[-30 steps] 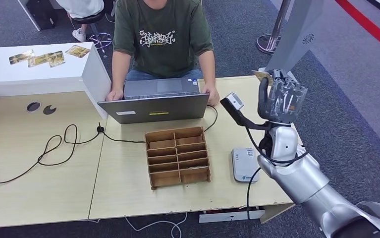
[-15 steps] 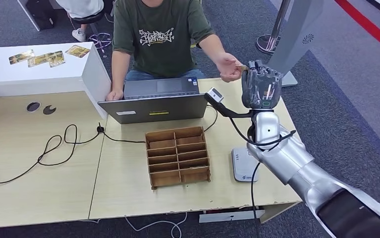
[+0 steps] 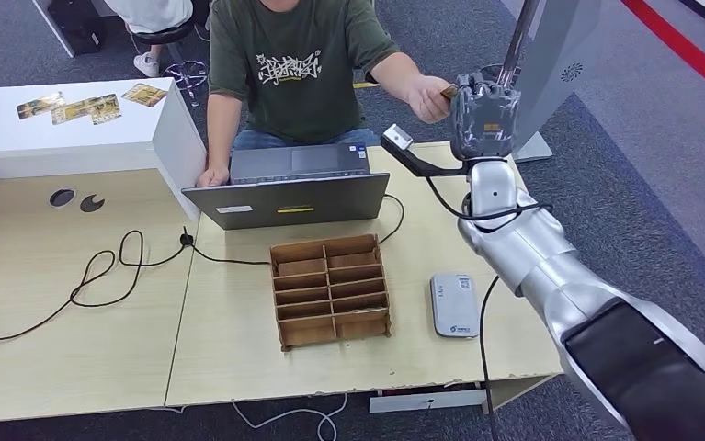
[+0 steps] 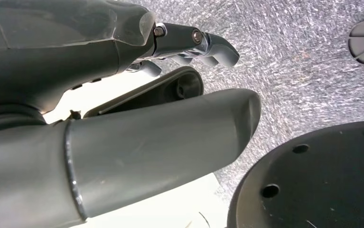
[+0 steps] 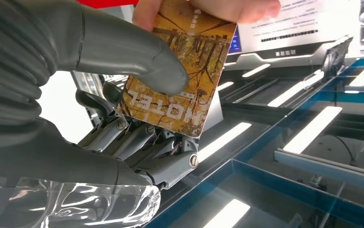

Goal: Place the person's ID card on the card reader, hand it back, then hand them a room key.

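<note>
The hotel key card [image 5: 180,71] is pinched between the thumb and fingers of the right hand [image 3: 484,115], raised above the bench [image 3: 238,349]; the wrist view shows the person's hand [image 3: 428,94] gripping its far edge. The left hand [image 4: 123,118] hangs, grasp unclear.

Probably a hotel reception mock-up, desk [image 3: 238,322], laptop [image 3: 286,197], card reader [image 3: 454,305]

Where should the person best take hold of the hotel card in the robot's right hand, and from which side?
The hotel card is pinched at its middle by the right hand, thumb on the printed face. The far edge sticks out free, so the person's hand best pinches that edge, coming from the side opposite the robot's palm, as it does now.
</note>
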